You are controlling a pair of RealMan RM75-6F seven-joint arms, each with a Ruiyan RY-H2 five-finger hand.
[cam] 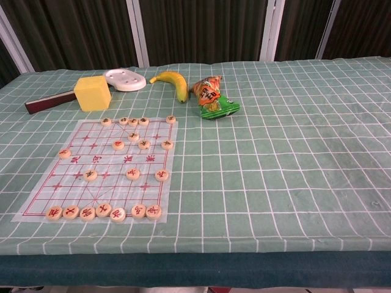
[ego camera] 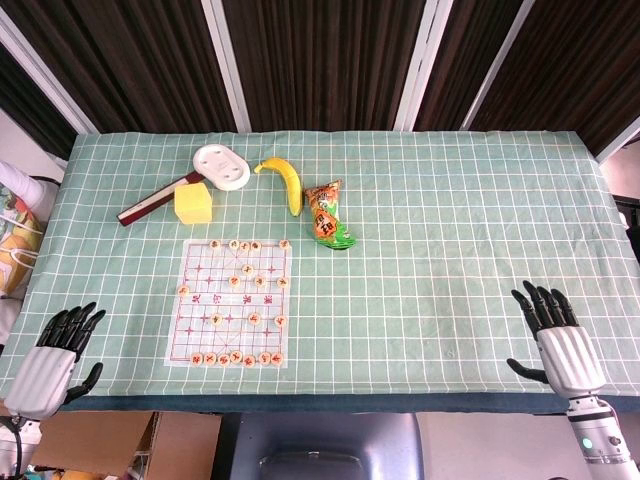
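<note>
My left hand (ego camera: pixel 55 352) hovers at the table's near left corner, fingers spread, holding nothing. My right hand (ego camera: pixel 556 338) is at the near right edge, fingers apart and empty. Neither hand shows in the chest view. A Chinese chess board sheet (ego camera: pixel 197 300) (cam: pixel 73 183) lies left of centre with several round wooden pieces (ego camera: pixel 233 281) (cam: pixel 133 174) on it. Behind it are a yellow block (ego camera: pixel 194 202) (cam: pixel 92 93), a banana (ego camera: pixel 287 181) (cam: pixel 174 81), a snack bag (ego camera: pixel 328 215) (cam: pixel 212 96), a white oval dish (ego camera: pixel 221 165) (cam: pixel 124 79) and a dark red folded fan (ego camera: pixel 155 202) (cam: pixel 49 101).
A green checked cloth (ego camera: pixel 450 250) (cam: pixel 287 165) covers the table. Dark slatted panels with white posts stand behind it. A cardboard box (ego camera: pixel 120 445) sits below the front edge at left.
</note>
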